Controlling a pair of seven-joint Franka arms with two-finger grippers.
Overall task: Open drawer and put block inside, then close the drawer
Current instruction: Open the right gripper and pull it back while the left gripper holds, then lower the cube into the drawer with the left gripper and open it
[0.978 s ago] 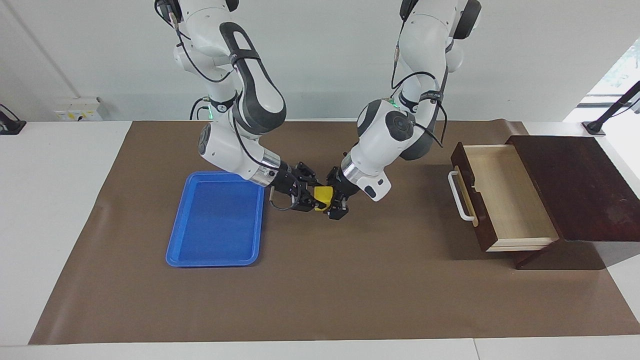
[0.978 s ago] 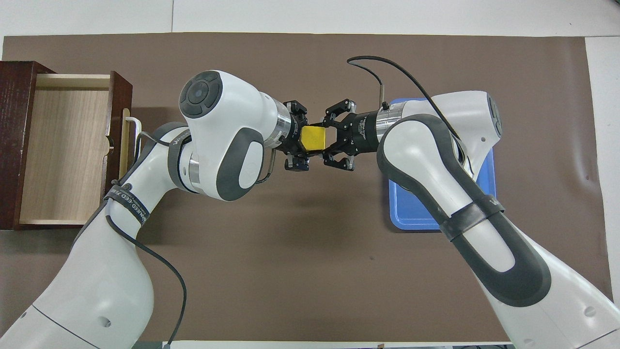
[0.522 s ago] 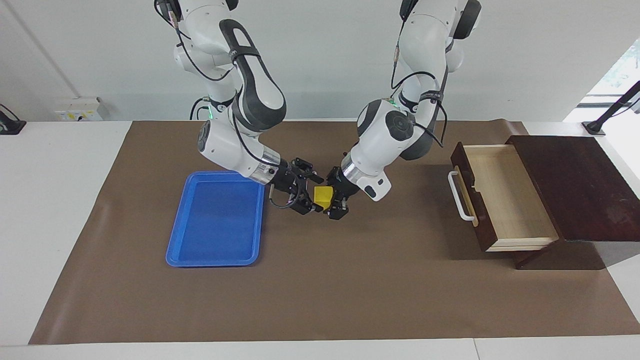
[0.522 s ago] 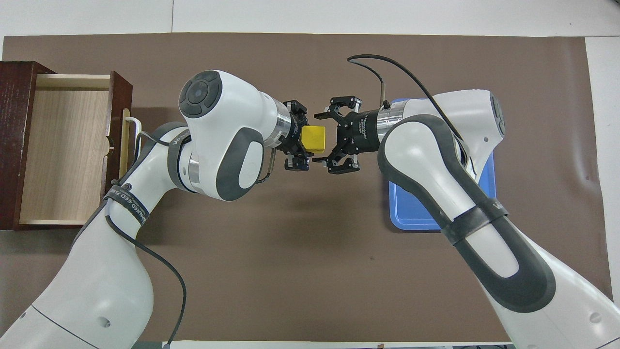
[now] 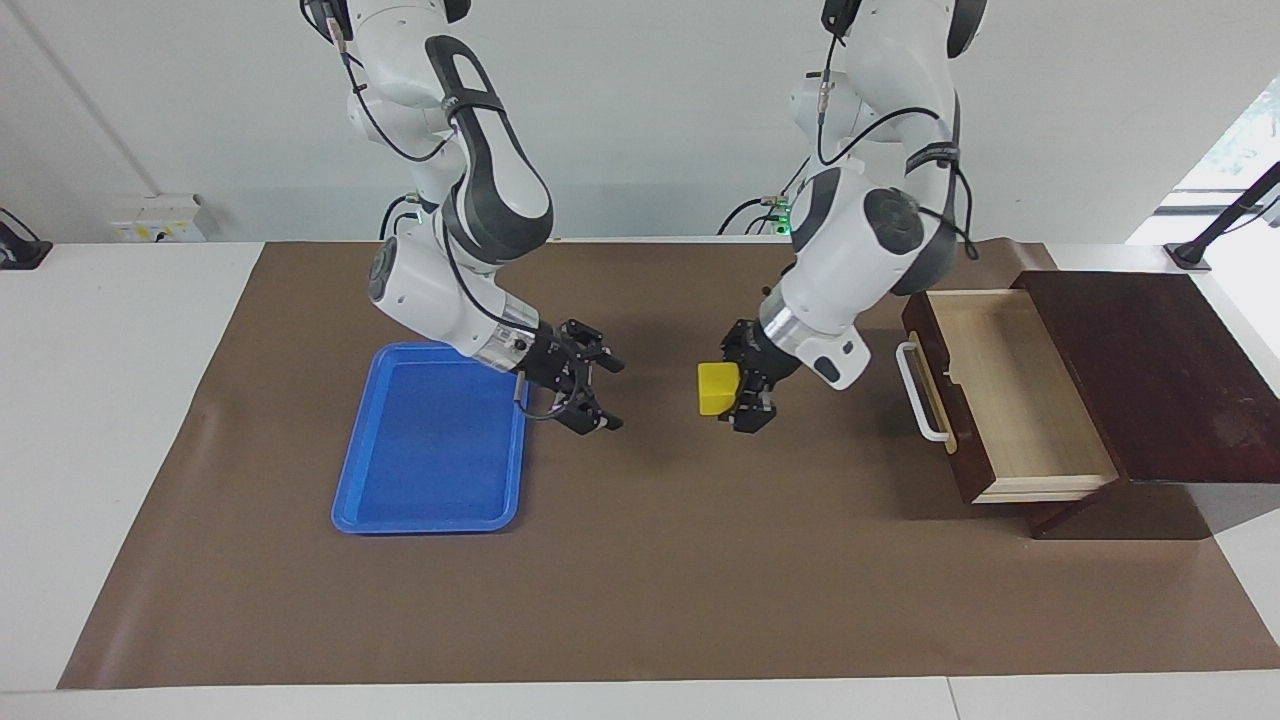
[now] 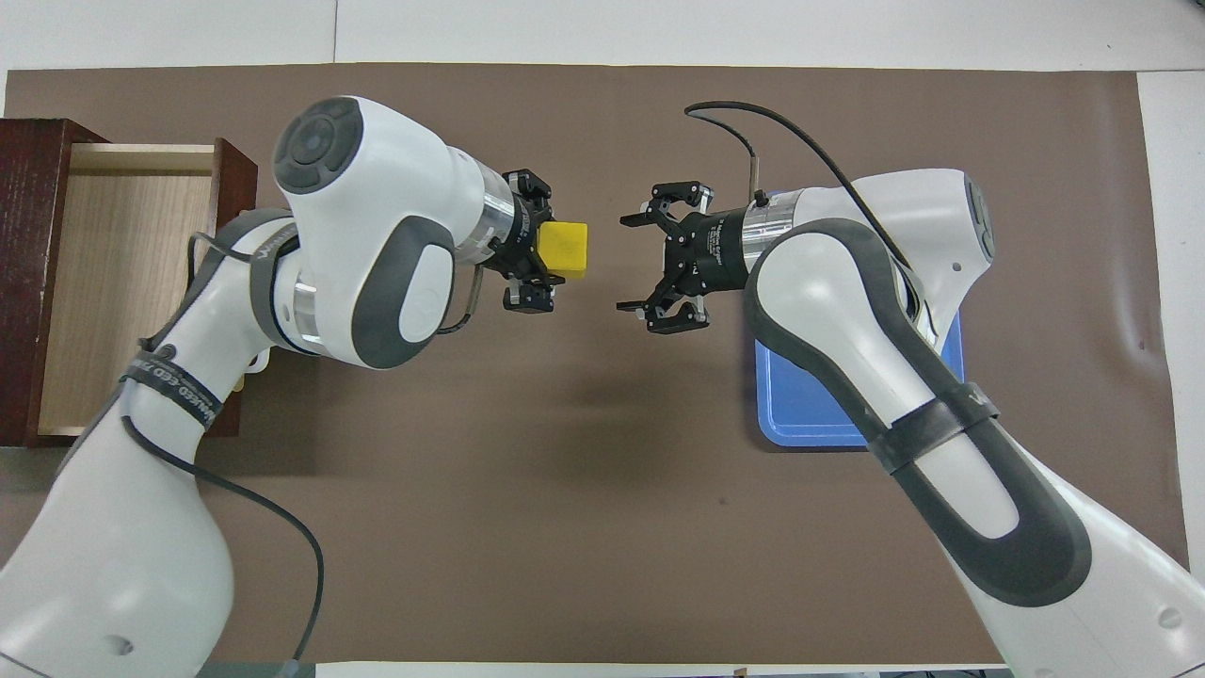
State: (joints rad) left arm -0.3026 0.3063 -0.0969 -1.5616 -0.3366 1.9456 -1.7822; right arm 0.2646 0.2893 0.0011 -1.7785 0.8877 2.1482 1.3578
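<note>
The yellow block is held in my left gripper, which is shut on it above the brown mat, between the blue tray and the drawer. In the overhead view the block sticks out of the left gripper. My right gripper is open and empty over the mat beside the tray, a short gap from the block; it also shows in the overhead view. The drawer of the dark brown box is pulled open, its pale inside bare, with its white handle facing the left gripper.
A flat blue tray lies on the brown mat toward the right arm's end, partly under the right arm in the overhead view. The drawer sits at the left arm's end.
The right gripper has let go of the block and drawn back toward the tray. The left gripper has carried the block away toward the drawer.
</note>
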